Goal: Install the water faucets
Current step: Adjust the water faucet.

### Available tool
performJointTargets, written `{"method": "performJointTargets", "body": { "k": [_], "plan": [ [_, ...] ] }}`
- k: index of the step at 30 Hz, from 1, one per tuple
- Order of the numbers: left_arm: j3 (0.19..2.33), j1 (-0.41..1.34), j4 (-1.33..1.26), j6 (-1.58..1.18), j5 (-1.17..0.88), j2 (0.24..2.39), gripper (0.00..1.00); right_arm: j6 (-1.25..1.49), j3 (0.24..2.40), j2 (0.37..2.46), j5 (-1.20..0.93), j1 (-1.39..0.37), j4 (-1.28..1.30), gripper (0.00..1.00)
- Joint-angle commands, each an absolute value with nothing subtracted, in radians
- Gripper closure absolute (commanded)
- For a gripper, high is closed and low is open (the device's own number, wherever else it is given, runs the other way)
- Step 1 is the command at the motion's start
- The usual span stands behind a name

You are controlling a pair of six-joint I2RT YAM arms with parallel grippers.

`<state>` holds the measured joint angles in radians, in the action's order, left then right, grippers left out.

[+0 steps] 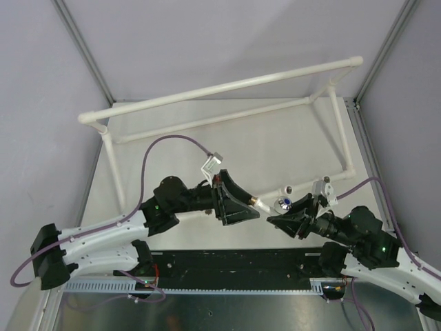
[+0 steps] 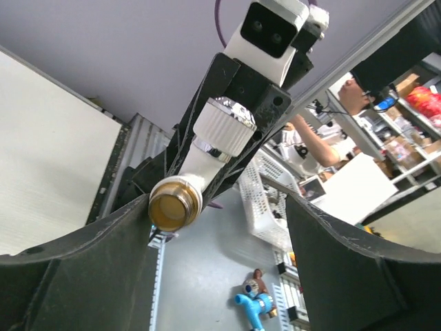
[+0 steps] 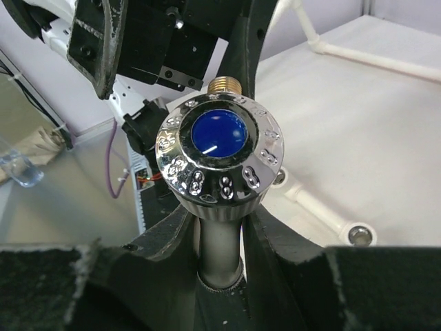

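Faucet (image 3: 219, 155): held in the air between the two claws, at the lower centre of the top view. The round cap is shiny embossed chrome with a glossy blue centre. A smooth pale body lies below it and a brass threaded end beyond.
Right claw (image 3: 220, 238): closed on the faucet's pale body just under the cap. Its black fingers are matte and rough-edged.
Left claw (image 1: 252, 207): open, with its broad black fingers spread wide. The brass end is seen at the gap between them, and no grip on it is shown.
Frame (image 1: 227, 86): long, round, smooth white pipes joined by elbows, laid across the upper half of the top view.
Socket (image 3: 358, 235): a white fitting on a thin pipe with a metal-ringed hole, at the lower right of the right wrist view.
Table (image 1: 275, 141): flat, white and matte. A fine grain is made out only in the right wrist view.
Top view alone: the whole frame and both arms are shown, with the claws facing tip to tip.
Left wrist view alone: the hollow round mouth of the brass end is seen head-on, left of centre. The knob's white ribbed side is seen above it, flanked by the right claw's fingers. A small blue tap (image 2: 251, 303) lies at the bottom centre, far behind.
Right wrist view alone: the blue centre and the cap's embossed marks are shown. The brass thread shows only as a small tip above the cap.
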<state>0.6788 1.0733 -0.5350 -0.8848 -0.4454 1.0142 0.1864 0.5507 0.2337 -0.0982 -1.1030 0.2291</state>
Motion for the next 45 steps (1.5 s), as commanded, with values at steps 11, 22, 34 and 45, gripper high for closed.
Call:
{"method": "performJointTargets", "body": {
  "k": [11, 22, 34, 45],
  "plan": [
    [0.728, 1.076, -0.2, -0.485, -0.342, 0.893, 0.22, 0.455, 0.7, 0.308, -0.152, -1.101, 0.353, 1.0],
    [0.747, 1.099, -0.17, -0.48, -0.362, 0.859, 0.25, 0.486, 0.701, 0.335, -0.205, -1.1, 0.361, 1.0],
    [0.784, 1.158, -0.17, -0.468, -0.399, 0.902, 0.33, 0.498, 0.701, 0.362, -0.24, -1.1, 0.323, 1.0],
    [0.789, 1.163, -0.17, -0.472, -0.396, 0.91, 0.32, 0.498, 0.701, 0.351, -0.249, -1.101, 0.317, 1.0]
  ]
}}
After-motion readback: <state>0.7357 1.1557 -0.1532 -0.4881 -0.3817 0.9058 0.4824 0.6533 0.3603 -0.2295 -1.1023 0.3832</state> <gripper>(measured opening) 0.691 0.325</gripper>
